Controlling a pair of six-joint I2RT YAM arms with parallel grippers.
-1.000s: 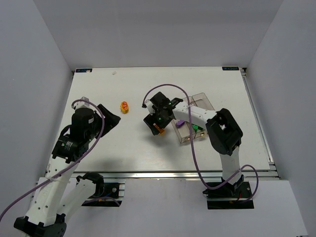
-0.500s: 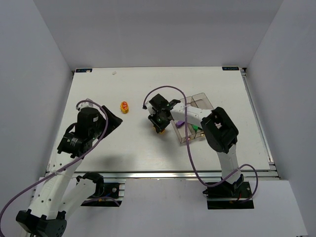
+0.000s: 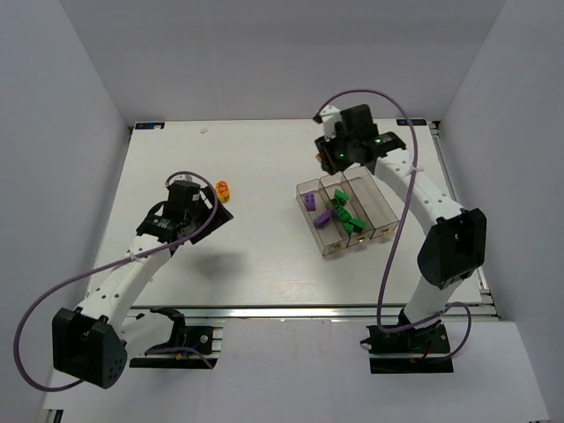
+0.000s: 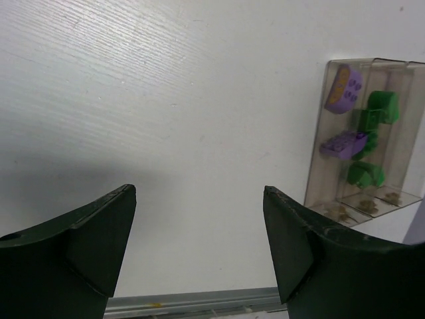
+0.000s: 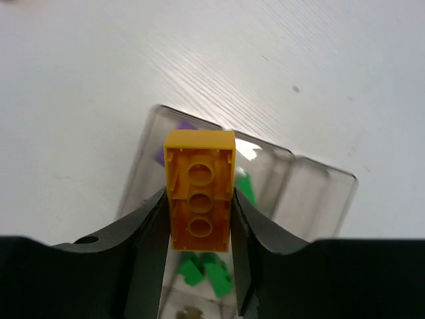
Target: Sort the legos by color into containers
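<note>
My right gripper [image 5: 199, 197] is shut on an orange-yellow lego [image 5: 199, 198], held hollow side up above the far end of the containers [image 5: 319, 193]. In the top view this gripper [image 3: 333, 159] hangs just beyond the three clear bins [image 3: 374, 204]. The left bin holds purple legos [image 3: 309, 200], the middle one green legos [image 3: 342, 214]. Another orange-yellow lego [image 3: 223, 189] lies on the table, just past my left gripper [image 3: 210, 210]. That gripper [image 4: 199, 191] is open with nothing between its fingers, and its wrist view does not show the lego.
The left wrist view shows the bins [image 4: 319, 166] off to the right, with purple [image 4: 344, 143] and green [image 4: 382, 106] bricks inside. The table's metal front rail [image 4: 192, 302] runs along the bottom. Grey walls enclose the white table [image 3: 264, 256].
My right gripper closed on the orange-yellow lego left of the bins, lifted it and swung to their far end. The left arm stretched forward toward the loose lego.
</note>
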